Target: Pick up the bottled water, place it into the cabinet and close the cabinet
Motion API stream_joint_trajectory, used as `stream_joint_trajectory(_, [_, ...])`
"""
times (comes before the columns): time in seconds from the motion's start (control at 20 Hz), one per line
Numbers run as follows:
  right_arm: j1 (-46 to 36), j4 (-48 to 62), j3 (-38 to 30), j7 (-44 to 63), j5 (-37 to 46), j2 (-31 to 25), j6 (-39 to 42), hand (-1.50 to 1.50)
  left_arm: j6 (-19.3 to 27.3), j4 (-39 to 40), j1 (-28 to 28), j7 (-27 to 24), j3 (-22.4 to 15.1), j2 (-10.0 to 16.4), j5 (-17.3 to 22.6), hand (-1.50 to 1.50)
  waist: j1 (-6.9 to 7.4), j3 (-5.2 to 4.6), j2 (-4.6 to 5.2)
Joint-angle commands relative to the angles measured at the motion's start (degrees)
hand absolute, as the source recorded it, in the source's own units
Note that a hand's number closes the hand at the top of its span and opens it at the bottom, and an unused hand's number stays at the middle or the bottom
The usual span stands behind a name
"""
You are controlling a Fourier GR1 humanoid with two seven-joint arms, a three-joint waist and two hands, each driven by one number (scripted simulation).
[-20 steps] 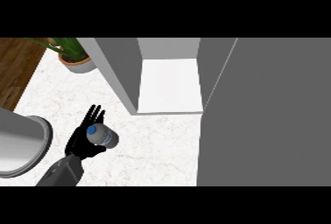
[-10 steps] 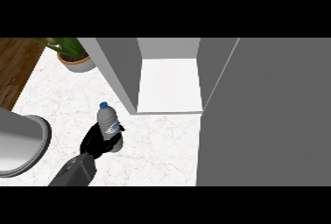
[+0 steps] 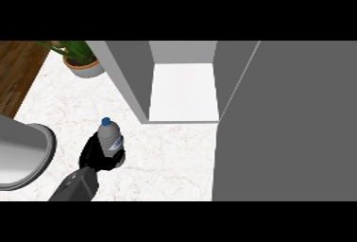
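Bottled water (image 3: 110, 139), clear w/ blue cap, stands upright in the left robot hand (image 3: 94, 158), lower left of head view. Black fingers curl round the bottle's lower half; cap & upper body show above them. Can't tell if the bottle's base touches the white marble surface (image 3: 174, 160) or is off it. Grey forearm (image 3: 73, 186) enters from the bottom edge. Cabinet (image 3: 129, 71) is up & right of the bottle, open, white shelf (image 3: 182, 92) showing. Tall grey cabinet door (image 3: 293, 123) fills the right side. Potted plant (image 3: 82, 61) at top left, near the cabinet's left wall. Grey round vessel (image 3: 24, 156) at left edge, near the hand.
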Motion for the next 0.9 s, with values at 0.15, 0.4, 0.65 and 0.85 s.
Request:
stream_joint_trajectory(0.15, [-4.8,5.3,1.3,-0.2,2.3,2.7,-2.2,-1.50,-2.0,-4.1,4.5,-6.5,1.1,3.5,1.3,1.50,0.63,0.01,-0.05])
stream_joint_trajectory(0.4, [1.5,2.8,0.5,-3.5,0.0,-0.1,1.1,-1.50,-4.9,-8.5,8.8,-3.0,1.1,2.4,4.6,1.50,0.53,0.07,-0.27])
stream_joint_trajectory(0.65, [4.0,0.3,2.6,-3.3,1.5,-0.2,0.4,-1.50,-0.8,-17.6,10.4,2.4,-0.7,-1.8,6.7,1.50,0.88,0.12,-0.49])
stream_joint_trajectory(0.85, [-2.7,-1.4,2.3,4.0,1.3,0.5,-2.9,-1.50,3.9,-30.3,14.1,12.7,-2.9,-3.8,9.7,1.50,1.46,0.15,-0.48])
